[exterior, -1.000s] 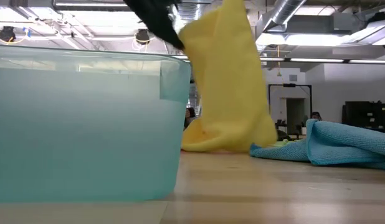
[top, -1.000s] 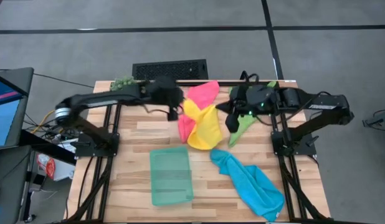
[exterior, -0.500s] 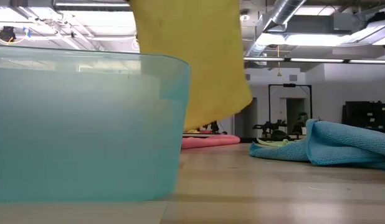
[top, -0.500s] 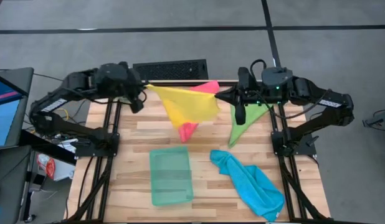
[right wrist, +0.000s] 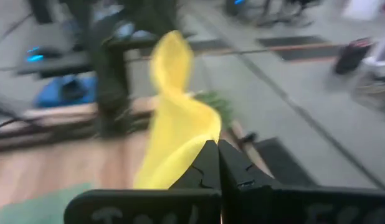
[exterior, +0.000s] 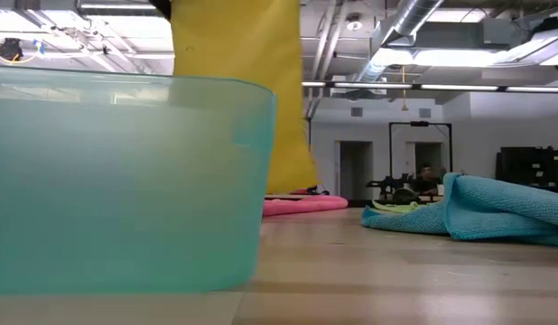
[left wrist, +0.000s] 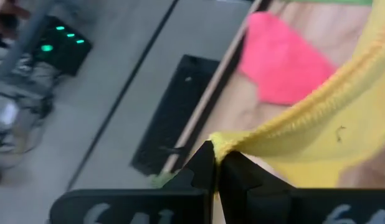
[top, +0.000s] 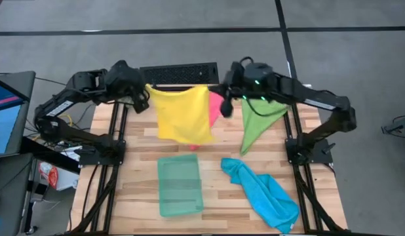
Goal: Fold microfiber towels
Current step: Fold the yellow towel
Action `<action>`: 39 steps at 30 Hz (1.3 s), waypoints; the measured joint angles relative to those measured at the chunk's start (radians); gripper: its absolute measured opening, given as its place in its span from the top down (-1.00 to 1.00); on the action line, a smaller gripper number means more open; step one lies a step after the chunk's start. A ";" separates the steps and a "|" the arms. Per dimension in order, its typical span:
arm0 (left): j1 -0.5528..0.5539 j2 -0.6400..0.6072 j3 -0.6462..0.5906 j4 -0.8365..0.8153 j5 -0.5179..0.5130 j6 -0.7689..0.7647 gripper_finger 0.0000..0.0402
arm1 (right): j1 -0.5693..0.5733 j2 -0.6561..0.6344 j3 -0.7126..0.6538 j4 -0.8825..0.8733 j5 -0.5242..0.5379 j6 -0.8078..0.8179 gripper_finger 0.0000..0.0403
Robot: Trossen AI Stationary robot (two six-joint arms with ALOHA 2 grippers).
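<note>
Hands are both pinched tight on my yellow towel's top corners, left hand and right hand, so it hangs spread between them above the table. Pink towel lies behind it, green towel just beside my right hand.

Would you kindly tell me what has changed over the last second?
Both tools, left tool and right tool, lifted the yellow towel off the table and spread it flat between them. The pink towel, green towel, blue towel and tray stayed put.
</note>
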 joint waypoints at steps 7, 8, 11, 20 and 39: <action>0.229 0.014 0.000 0.083 -0.004 0.167 1.00 | -0.160 0.082 0.002 0.270 0.000 -0.029 0.98; 0.269 0.014 0.000 0.104 0.001 0.191 1.00 | -0.176 0.092 0.002 0.308 -0.008 -0.029 0.98; 0.366 0.019 0.000 0.178 0.005 0.251 1.00 | -0.201 0.118 0.002 0.404 -0.018 -0.033 0.98; 0.497 0.062 -0.046 0.260 0.069 0.222 1.00 | -0.210 0.210 0.001 0.433 -0.019 -0.058 0.98; 0.198 -0.404 -0.717 0.087 0.159 -0.293 1.00 | -0.026 0.188 -0.238 0.173 -0.196 0.059 1.00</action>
